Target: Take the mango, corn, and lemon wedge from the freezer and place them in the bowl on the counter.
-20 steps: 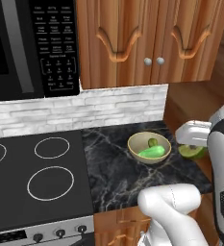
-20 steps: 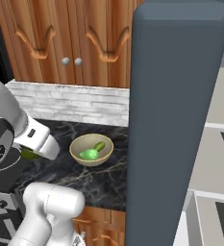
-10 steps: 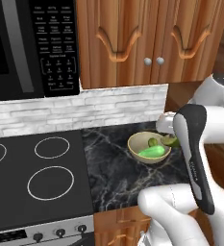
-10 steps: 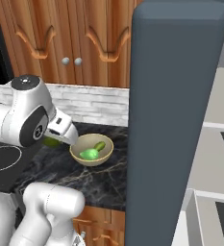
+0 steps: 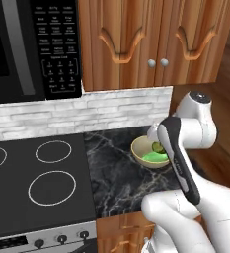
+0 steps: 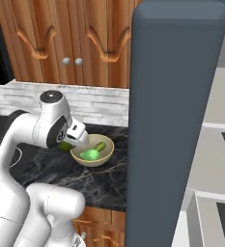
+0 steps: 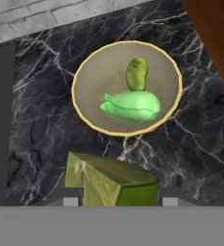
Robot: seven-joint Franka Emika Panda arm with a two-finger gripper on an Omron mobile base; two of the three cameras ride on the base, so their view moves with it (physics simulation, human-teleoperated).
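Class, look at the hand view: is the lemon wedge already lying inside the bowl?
No: the lemon wedge sits between the gripper's tips, outside the bowl.

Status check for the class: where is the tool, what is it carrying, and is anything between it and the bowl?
Tool shut on lemon wedge, hovering beside the bowl. Two green items already in bowl. Nothing in the way.
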